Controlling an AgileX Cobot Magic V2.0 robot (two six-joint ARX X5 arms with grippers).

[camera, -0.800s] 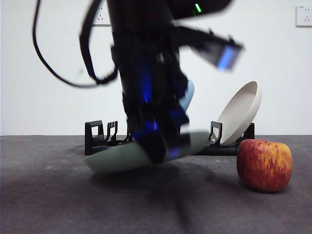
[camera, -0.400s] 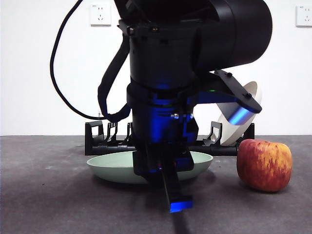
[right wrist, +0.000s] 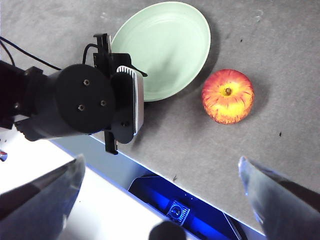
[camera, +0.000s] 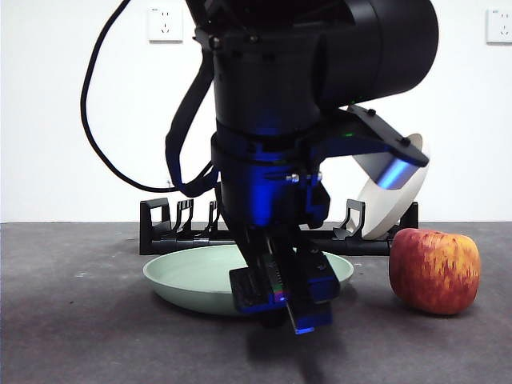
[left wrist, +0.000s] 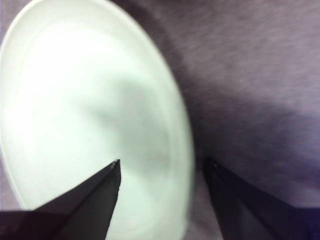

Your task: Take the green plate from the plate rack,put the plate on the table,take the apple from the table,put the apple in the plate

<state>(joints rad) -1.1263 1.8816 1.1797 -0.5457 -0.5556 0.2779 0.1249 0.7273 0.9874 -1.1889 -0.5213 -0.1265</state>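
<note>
- The green plate [camera: 192,276] lies flat on the table [camera: 72,320], out of the plate rack [camera: 164,228], so I judge the first half done
- My left gripper [left wrist: 162,172] hangs just over its near rim, jaws parted and holding nothing
- The apple [right wrist: 227,96] sits apart beside the plate, stem end up, not yet picked
- My right gripper [right wrist: 160,172] waits high above, wide open and empty
- The plate faces hollow side up; round, no long axis

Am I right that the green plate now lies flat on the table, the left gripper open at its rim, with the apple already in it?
Not quite. The apple is still on the table, beside the green plate and apart from it, as the right wrist view shows. The rest holds: the plate lies flat, the left gripper open at its rim.
</note>
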